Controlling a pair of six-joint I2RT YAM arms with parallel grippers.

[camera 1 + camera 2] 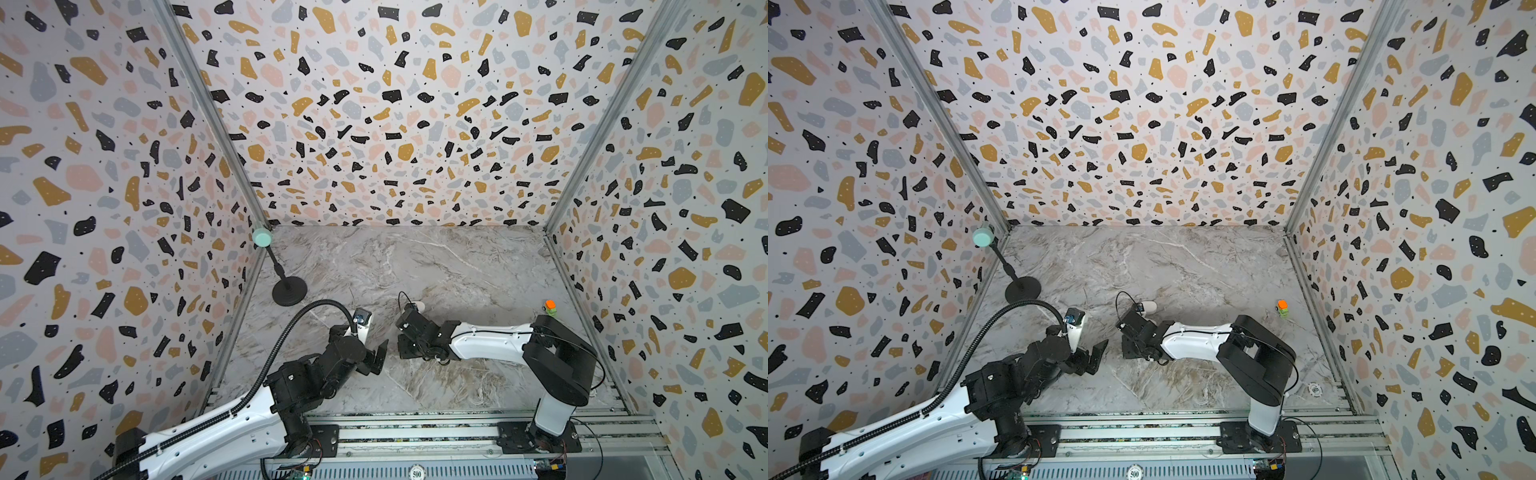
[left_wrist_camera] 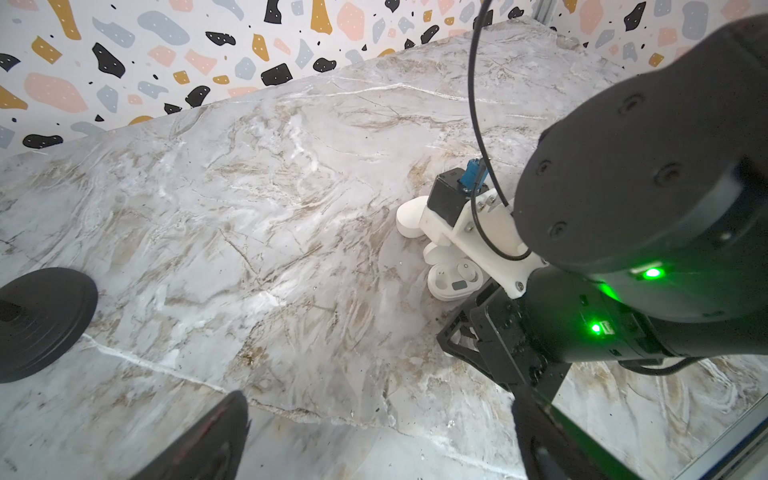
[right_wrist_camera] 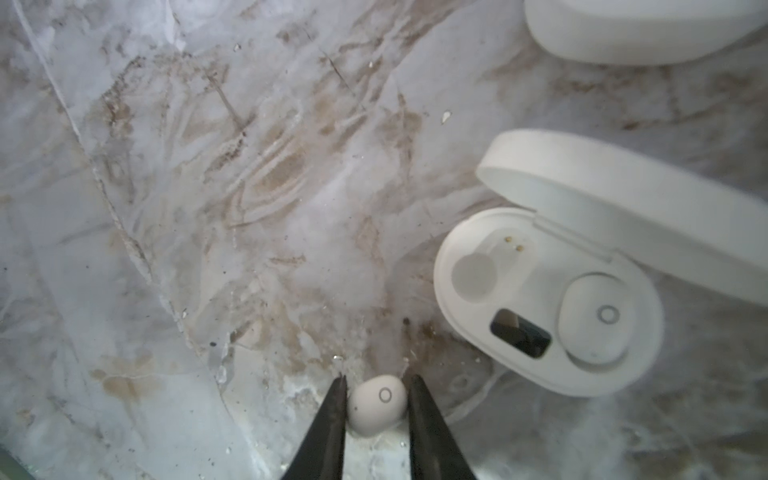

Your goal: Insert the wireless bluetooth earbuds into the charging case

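- Marbled grey tabletop (image 3: pixel 166 166) carries the open charging case (image 3: pixel 548 299), lid raised.
- One earbud (image 3: pixel 596 318) is already seated in it; the neighbouring socket (image 3: pixel 473 276) is left empty.
- A second earbud (image 3: pixel 376 405), tiny, glossy white and ring-marked, is clamped between the jaws of the right gripper (image 3: pixel 378 384), just beside the case; whether it is lifted cannot be told.
- Pick-up is judged in hand; next, the bud must be carried over the empty socket, aligned and pressed in.
- The left gripper (image 1: pixel 379 356) is held near the case, jaws wide apart, empty.
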